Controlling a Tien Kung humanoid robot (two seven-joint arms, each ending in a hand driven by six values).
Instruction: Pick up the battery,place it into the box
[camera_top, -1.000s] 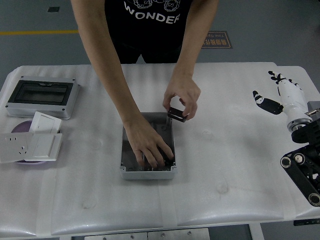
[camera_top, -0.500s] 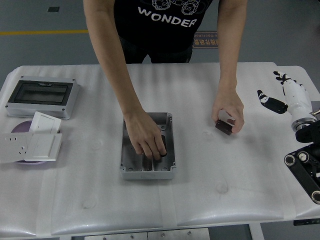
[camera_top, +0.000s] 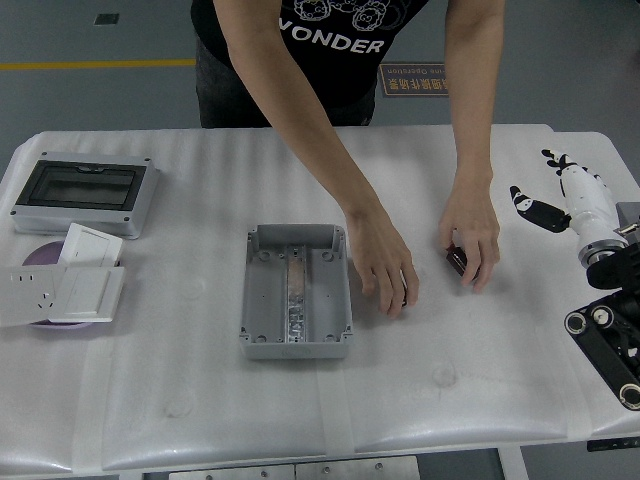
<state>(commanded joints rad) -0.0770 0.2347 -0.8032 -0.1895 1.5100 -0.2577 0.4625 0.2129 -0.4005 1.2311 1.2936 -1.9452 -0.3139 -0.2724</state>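
Observation:
An open grey box (camera_top: 296, 291) sits in the middle of the table with nothing loose inside it. A person at the far side rests both hands on the table to its right. One hand (camera_top: 474, 238) covers a dark battery (camera_top: 456, 262), of which only an edge shows. The other hand (camera_top: 386, 262) lies flat just right of the box; a second dark piece may be under its fingers, but I cannot tell. My right hand (camera_top: 560, 195), white with black fingertips, hangs at the right edge with fingers spread, holding nothing. My left hand is out of view.
At the far left stand a grey enclosure with a clear lid (camera_top: 85, 192), white switch plates (camera_top: 62, 282) and a purple disc (camera_top: 38, 256). My black right arm (camera_top: 610, 330) fills the lower right corner.
The person took one hand out of the box and with the other carried the battery to the right, setting it down on the table. My right hand has barely shifted.

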